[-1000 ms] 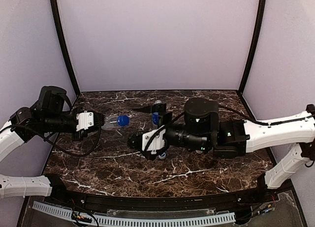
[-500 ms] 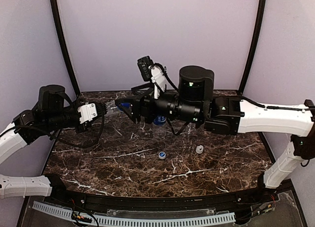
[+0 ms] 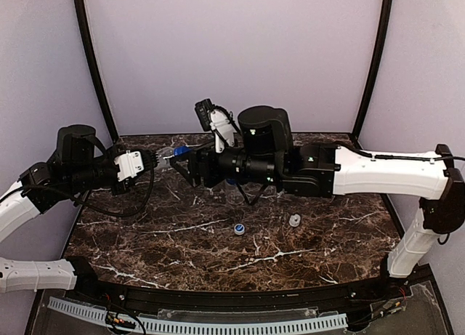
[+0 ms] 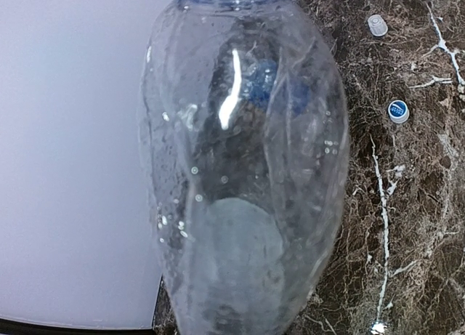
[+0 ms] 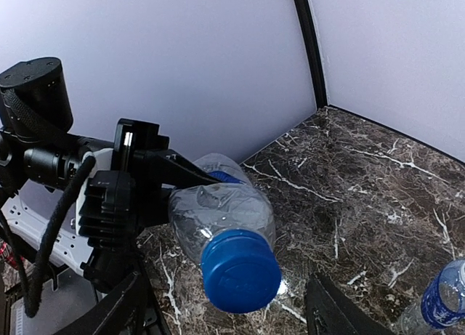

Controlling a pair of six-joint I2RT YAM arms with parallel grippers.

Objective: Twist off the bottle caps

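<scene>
My left pincer (image 3: pixel 154 160) grips the bottle (image 5: pixel 218 211). My right pincer (image 5: pixel 224 295) is open, fingers (image 5: pixel 120 309) at nine and three o'clock of the blue cap (image 5: pixel 240 271). I should pinch it squarely, then twist.

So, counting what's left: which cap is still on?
The dark blue cap, on the bottle the left gripper holds; the other two caps lie loose on the table.
</scene>
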